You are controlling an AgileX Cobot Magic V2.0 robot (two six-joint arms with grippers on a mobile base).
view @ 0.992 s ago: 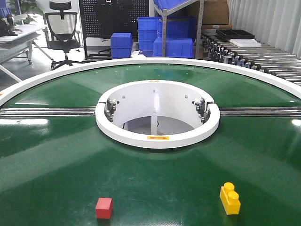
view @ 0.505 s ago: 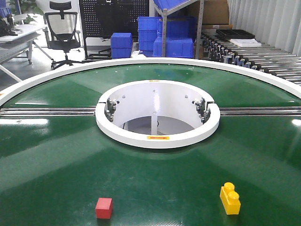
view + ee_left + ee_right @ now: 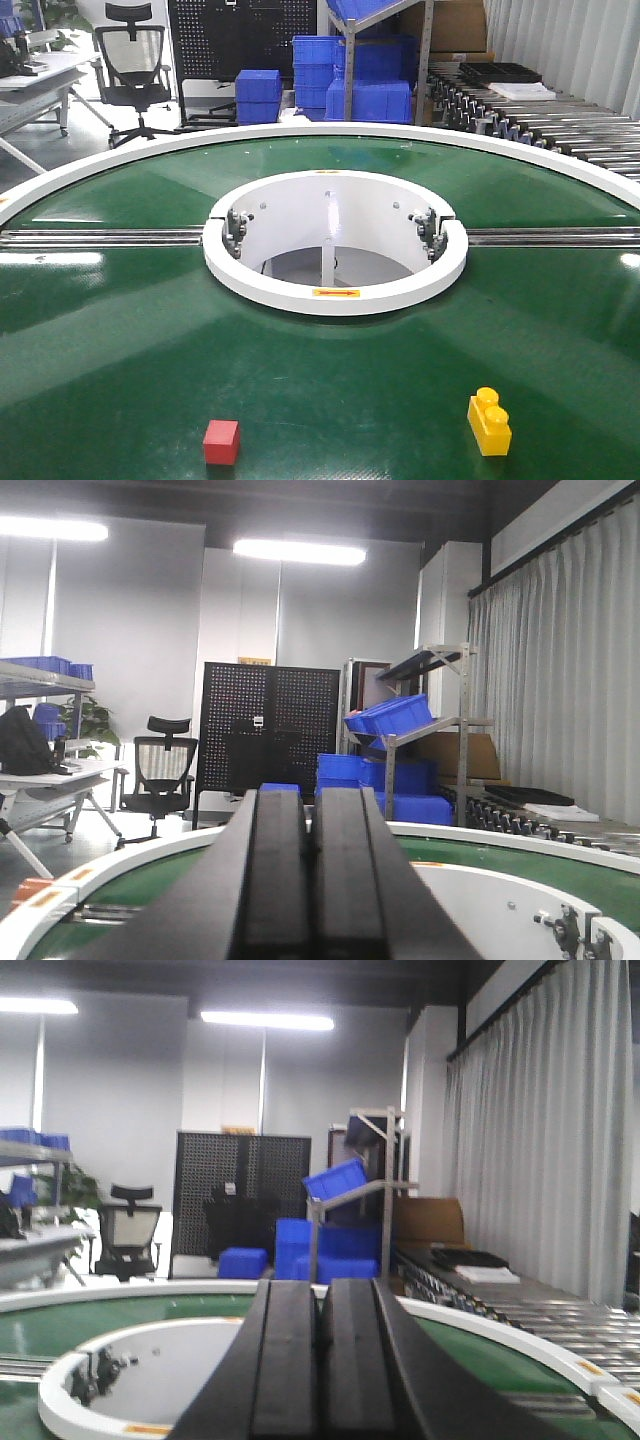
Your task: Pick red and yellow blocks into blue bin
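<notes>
Nothing on the table had moved since a moment before. Red block (image 3: 221, 442) and yellow brick (image 3: 489, 422) sat apart near the front edge of the green table (image 3: 100, 330). Left gripper (image 3: 310, 815) and right gripper (image 3: 320, 1300) were pressed together, holding nothing.

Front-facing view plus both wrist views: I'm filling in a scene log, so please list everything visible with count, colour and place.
red cube: one, red, near edge of the belt, left of centre.
yellow brick: one, yellow, two studs, near edge, right.
round belt: one, dark green, white outer rim.
centre ring: one, white, middle of the belt.
crates: several, blue, stacked behind the belt.
office chair: one, black, far left.
pegboard: one, black, behind the crates.
roller conveyor: one, grey, far right.
left claw: one, black, shut, raised over the belt.
right claw: one, black, shut, raised over the belt.
</notes>
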